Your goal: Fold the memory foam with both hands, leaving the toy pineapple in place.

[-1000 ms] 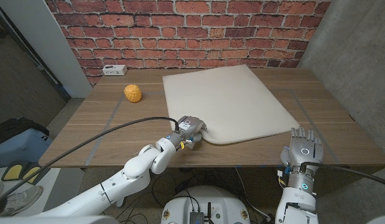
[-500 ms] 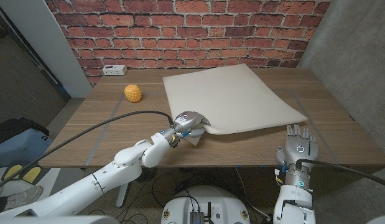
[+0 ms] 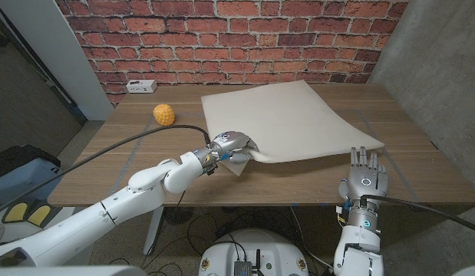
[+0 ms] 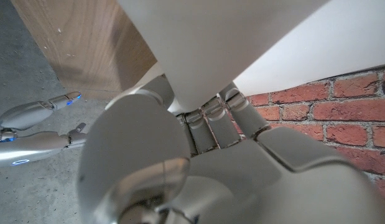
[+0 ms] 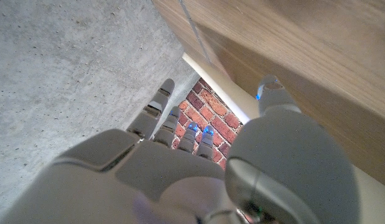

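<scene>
The fold is under way on one side only. The left hand (image 3: 231,144) pinches the near left corner of the foam (image 3: 291,123) and holds it off the table (image 3: 130,153), the sheet rising from its fingers (image 4: 211,121). The right hand (image 3: 363,182), fingers spread and empty, stands just short of the near right corner. Next it needs to take that corner. The pineapple (image 3: 165,115) sits well beyond the left fingers. Since a second ago the corner has risen and the right hand has moved closer.
</scene>
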### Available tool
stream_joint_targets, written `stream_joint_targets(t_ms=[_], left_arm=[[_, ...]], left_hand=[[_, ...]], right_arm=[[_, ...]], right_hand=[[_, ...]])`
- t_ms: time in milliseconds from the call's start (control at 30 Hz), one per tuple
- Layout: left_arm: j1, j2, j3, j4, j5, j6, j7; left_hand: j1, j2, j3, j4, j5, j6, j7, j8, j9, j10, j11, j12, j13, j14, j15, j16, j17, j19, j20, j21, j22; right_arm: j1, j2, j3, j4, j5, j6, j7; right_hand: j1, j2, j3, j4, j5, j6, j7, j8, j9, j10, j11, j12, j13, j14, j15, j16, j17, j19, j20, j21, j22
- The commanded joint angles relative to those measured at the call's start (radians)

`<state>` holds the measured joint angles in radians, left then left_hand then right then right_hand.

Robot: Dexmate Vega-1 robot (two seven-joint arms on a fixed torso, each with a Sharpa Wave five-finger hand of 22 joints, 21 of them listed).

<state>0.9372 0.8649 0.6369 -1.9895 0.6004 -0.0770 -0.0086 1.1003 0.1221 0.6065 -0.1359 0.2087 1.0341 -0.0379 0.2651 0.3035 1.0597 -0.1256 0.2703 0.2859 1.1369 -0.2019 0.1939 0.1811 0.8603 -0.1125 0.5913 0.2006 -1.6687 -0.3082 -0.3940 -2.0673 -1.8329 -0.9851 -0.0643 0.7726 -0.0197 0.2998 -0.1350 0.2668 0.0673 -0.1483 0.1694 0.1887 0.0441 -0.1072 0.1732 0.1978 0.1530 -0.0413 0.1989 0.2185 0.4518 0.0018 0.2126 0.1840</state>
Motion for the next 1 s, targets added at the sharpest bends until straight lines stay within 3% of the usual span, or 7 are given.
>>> stream_joint_targets(t_ms=[33,167,400,700,833,1000], left_arm=[[-0.034,0.05,-0.015,-0.07,-0.072,-0.013,-0.198],[-0.026,0.056,-0.033,-0.075,-0.114,-0.03,-0.205],[0.002,0.07,-0.075,-0.089,-0.192,-0.043,-0.198],[-0.032,0.095,-0.066,-0.12,-0.226,-0.04,-0.311],[-0.031,0.103,-0.072,-0.133,-0.234,-0.031,-0.328],[-0.031,0.113,-0.084,-0.128,-0.285,-0.043,-0.347]], left_hand=[[-0.024,0.043,0.018,0.022,0.006,0.003,-0.005,0.009,0.012,0.02,-0.017,0.009,0.033,0.009,-0.018,0.002,0.002,-0.019,-0.009,0.002,0.004],[-0.025,0.044,0.014,0.025,0.008,0.007,-0.017,0.018,0.021,0.012,-0.019,0.008,0.043,0.005,-0.019,0.002,0.003,-0.029,-0.011,0.004,0.005],[-0.027,0.044,0.011,0.027,0.011,0.003,-0.018,0.022,0.03,0.012,-0.023,0.009,0.051,0.005,-0.02,0.004,0.004,-0.034,-0.011,0.008,0.005],[-0.027,0.045,0.008,0.027,0.014,0.002,-0.019,0.028,0.039,0.013,-0.024,0.011,0.061,0.004,-0.021,0.006,0.005,-0.038,-0.012,0.013,0.006],[-0.03,0.043,0.005,0.029,0.016,-0.002,-0.021,0.031,0.045,0.011,-0.028,0.011,0.067,0.003,-0.02,0.006,0.006,-0.048,-0.013,0.013,0.006],[-0.03,0.043,0.002,0.03,0.018,0.01,-0.018,0.042,0.053,0.005,-0.028,0.009,0.075,-0.002,-0.023,0.006,0.006,-0.057,-0.012,0.016,0.006]], right_arm=[[0.046,-0.026,-0.023,0.045,0.006,-0.017,-0.022],[0.055,-0.039,-0.026,0.047,-0.008,-0.006,0.029],[0.063,-0.048,-0.024,0.05,-0.043,0.004,0.101],[0.068,-0.051,-0.024,0.055,-0.035,0.002,0.081],[0.074,-0.059,-0.026,0.057,-0.007,0.001,0.056],[0.086,-0.065,-0.029,0.068,-0.005,-0.006,0.053]], right_hand=[[0.003,0.008,0.007,-0.002,0.011,0.022,-0.005,0.02,0.002,0.017,-0.001,0.016,0.004,0.0,-0.076,-0.001,0.002,0.002,-0.007,-0.002,0.002],[0.007,0.006,0.009,-0.006,0.014,0.057,-0.015,0.034,0.002,0.043,-0.01,0.027,0.003,0.012,-0.083,0.006,0.001,0.004,-0.008,-0.001,0.001],[0.018,0.002,0.013,-0.014,0.017,0.064,-0.019,0.035,0.001,0.052,-0.015,0.03,0.003,0.022,-0.08,0.009,-0.001,0.01,-0.009,0.001,0.001],[0.068,0.013,0.036,-0.032,0.029,0.102,-0.026,0.046,0.0,0.075,-0.021,0.035,0.002,0.031,-0.089,0.011,-0.005,0.015,-0.011,0.002,0.001],[0.081,0.02,0.047,-0.026,0.033,0.181,-0.041,0.067,-0.001,0.127,-0.041,0.046,0.0,0.048,-0.104,0.018,-0.005,0.027,-0.012,0.006,0.001],[0.101,0.037,0.066,-0.021,0.039,0.331,-0.049,0.1,-0.003,0.23,-0.065,0.062,-0.001,0.094,-0.122,0.032,-0.006,0.051,-0.019,0.013,0.0]])
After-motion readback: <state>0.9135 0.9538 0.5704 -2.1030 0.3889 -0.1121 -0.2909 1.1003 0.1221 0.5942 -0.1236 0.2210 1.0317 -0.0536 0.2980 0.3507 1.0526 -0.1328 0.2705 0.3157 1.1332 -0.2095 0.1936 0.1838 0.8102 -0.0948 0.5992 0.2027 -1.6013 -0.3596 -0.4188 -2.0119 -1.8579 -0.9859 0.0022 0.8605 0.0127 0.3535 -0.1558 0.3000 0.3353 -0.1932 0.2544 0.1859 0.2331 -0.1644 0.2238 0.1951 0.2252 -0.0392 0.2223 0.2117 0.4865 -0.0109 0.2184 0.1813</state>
